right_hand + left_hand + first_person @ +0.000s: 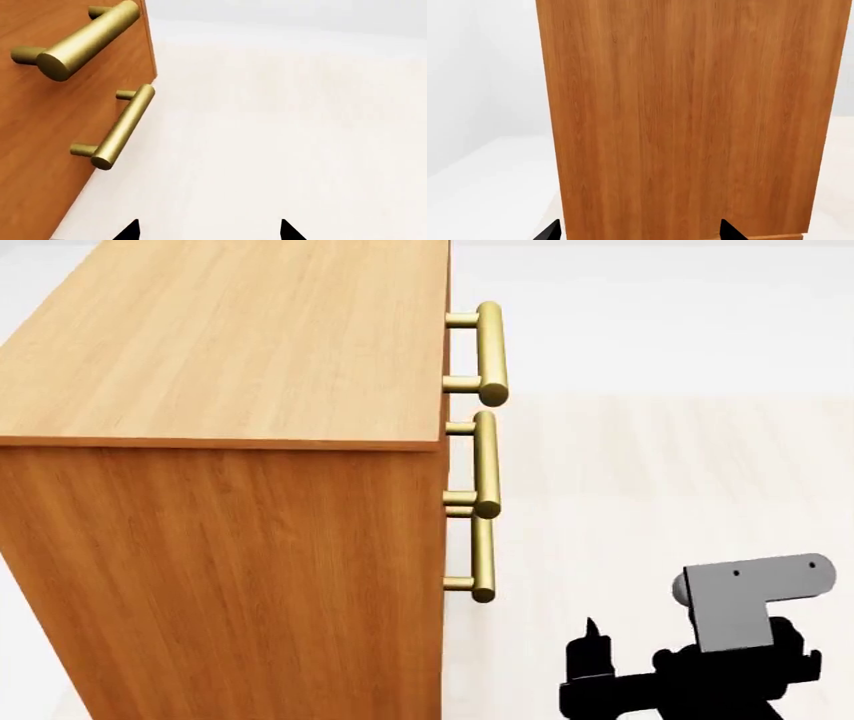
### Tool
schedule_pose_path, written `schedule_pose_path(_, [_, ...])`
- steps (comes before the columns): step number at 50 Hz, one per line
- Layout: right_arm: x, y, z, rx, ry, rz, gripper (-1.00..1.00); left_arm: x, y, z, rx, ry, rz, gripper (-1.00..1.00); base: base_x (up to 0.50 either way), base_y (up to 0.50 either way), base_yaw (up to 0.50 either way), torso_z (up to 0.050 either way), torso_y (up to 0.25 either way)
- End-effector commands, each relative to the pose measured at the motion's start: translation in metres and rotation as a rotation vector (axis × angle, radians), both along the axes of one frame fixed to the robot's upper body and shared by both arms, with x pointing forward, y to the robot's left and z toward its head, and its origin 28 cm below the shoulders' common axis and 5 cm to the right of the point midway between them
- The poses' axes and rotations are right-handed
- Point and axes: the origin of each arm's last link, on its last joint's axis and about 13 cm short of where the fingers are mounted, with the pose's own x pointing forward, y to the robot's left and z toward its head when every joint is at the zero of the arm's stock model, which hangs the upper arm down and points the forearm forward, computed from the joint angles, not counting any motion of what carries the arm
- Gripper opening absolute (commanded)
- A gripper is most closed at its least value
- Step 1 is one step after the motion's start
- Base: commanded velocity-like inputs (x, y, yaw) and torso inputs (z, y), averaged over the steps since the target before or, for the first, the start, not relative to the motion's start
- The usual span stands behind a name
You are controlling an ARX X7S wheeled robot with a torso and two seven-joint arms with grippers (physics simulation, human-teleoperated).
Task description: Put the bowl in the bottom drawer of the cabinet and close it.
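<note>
A pale floor spreads before the cabinet [227,440]. The bottom drawer [40,165] is shut, its upright bar handle [482,558] up and left of the right hand [208,231], which is nearer, spread and empty. The bowl is unseen.

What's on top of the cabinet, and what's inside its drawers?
The cabinet top is bare wood; nothing sits on it. All three drawers appear shut, so their contents are hidden. No bowl shows in any view.

pale cream floor [667,490] (faintly planked), plain white wall [480,65] behind
</note>
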Motion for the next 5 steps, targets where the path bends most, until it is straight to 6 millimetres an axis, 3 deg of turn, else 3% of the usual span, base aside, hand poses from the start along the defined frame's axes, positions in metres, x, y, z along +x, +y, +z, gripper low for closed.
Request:
schedule_pose_path(1, [-0.019, -0.013, 0.012, -0.059, -0.092, -0.153, 1.0, -0.004, 0.002, 0.016, 0.008, -0.024, -0.043, 1.0, 0.0, 0.0, 0.0, 0.0, 0.0])
schedule_pose_path(5, [-0.028, -0.016, 0.022, -0.075, -0.13, -0.173, 1.0, -0.005, 0.002, 0.023, 0.016, -0.037, -0.058, 1.0, 0.0, 0.0, 0.0, 0.0, 0.0])
